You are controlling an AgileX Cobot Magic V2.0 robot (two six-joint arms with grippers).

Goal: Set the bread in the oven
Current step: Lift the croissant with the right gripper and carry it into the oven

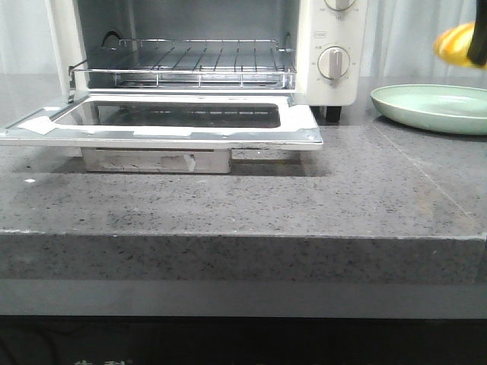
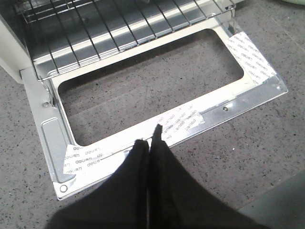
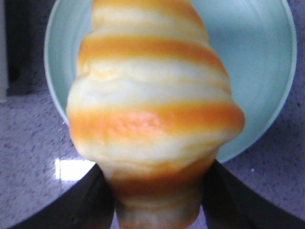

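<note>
The right fingers grip the bread by its narrow end and hold it in the air above the pale green plate, well apart from the oven, whose door lies folded down flat with the wire rack exposed. The left fingers are pressed together on nothing, hovering well above the door's front edge. The glossy, tapered roll could slip out of such a narrow grip during the carry across the surface. The projecting door and the left arm parked over it also crowd the approach, so a low path risks a bump.
</note>
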